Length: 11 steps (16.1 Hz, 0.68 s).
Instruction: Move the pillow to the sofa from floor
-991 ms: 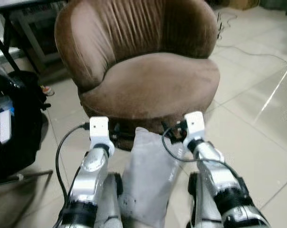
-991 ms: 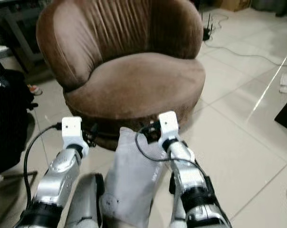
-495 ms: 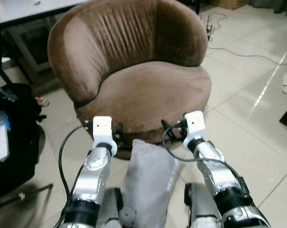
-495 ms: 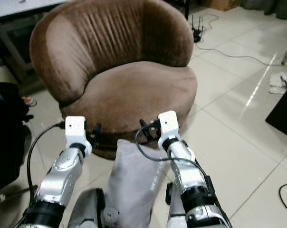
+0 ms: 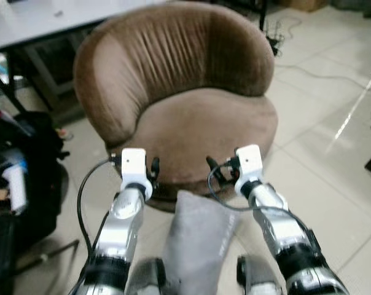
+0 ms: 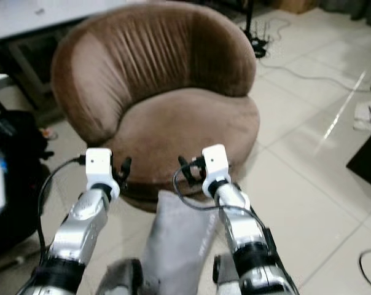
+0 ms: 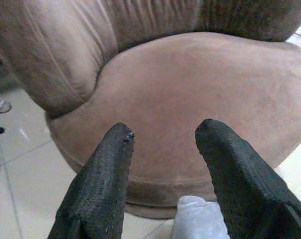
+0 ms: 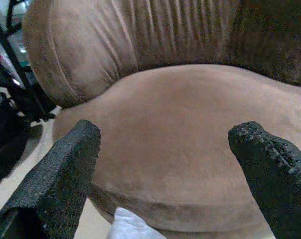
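Glossy pale tiled floor [image 5: 333, 153] (streaked with glare), cables [image 5: 308, 67] trailing, grey table [image 5: 44, 24], perhaps a black bag [image 5: 26, 178]

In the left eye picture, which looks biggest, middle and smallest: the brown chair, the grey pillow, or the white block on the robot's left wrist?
1. Brown chair, biggest by far.
2. Grey pillow, middle, though its lower end is cut off by the picture edge.
3. White block on the left wrist, smallest.

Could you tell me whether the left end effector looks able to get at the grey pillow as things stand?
Probably yes: the open left end effector hangs well above the pillow, nothing between them.
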Tool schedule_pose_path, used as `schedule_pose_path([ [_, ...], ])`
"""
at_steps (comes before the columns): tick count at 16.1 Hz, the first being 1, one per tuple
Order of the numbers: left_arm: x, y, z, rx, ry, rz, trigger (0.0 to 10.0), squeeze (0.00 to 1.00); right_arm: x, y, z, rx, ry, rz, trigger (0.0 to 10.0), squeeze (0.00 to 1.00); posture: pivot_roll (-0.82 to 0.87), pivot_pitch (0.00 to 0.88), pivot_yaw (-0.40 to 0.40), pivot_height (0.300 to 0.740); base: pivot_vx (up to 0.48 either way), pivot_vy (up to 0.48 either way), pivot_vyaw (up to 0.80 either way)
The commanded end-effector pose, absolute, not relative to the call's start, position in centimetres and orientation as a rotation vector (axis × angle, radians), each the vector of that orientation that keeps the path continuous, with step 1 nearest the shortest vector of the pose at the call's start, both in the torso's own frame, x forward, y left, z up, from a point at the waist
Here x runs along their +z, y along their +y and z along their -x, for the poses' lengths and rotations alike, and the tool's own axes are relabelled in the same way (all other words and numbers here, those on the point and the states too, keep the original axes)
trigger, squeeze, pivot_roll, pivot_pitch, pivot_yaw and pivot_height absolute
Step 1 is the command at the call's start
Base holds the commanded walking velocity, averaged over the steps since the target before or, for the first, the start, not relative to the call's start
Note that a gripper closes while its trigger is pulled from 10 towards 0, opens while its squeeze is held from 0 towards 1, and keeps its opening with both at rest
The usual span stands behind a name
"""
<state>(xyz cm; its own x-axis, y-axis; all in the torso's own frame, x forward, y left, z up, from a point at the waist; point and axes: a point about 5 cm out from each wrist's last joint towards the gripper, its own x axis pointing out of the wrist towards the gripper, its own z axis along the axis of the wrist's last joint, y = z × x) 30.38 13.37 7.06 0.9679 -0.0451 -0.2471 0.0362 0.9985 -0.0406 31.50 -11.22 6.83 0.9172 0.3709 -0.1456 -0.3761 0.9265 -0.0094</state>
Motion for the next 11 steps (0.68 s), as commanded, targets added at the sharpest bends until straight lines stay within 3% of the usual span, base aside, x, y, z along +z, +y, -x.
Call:
schedule_pose_path([
  [1,7.2,13.4,-30.5,-0.032,0.240,0.020,10.0,0.00,7.1,-10.6,-31.4,0.398,0.134,0.041,10.0,0.00,-0.16,0.000,0.100,0.715,0.000,0.000,0.00],
  [4,7.1,13.3,-30.4,-0.036,0.247,0.015,10.0,0.00,7.0,-10.3,-31.3,0.402,0.137,0.036,10.0,0.00,-0.16,0.000,0.102,0.740,0.000,0.000,0.00],
  [11,7.6,12.9,-30.9,-0.054,0.229,0.005,10.0,0.00,7.2,-9.6,-31.7,0.411,0.134,0.030,10.0,0.00,-0.16,0.000,0.105,0.740,0.000,0.000,0.00],
])
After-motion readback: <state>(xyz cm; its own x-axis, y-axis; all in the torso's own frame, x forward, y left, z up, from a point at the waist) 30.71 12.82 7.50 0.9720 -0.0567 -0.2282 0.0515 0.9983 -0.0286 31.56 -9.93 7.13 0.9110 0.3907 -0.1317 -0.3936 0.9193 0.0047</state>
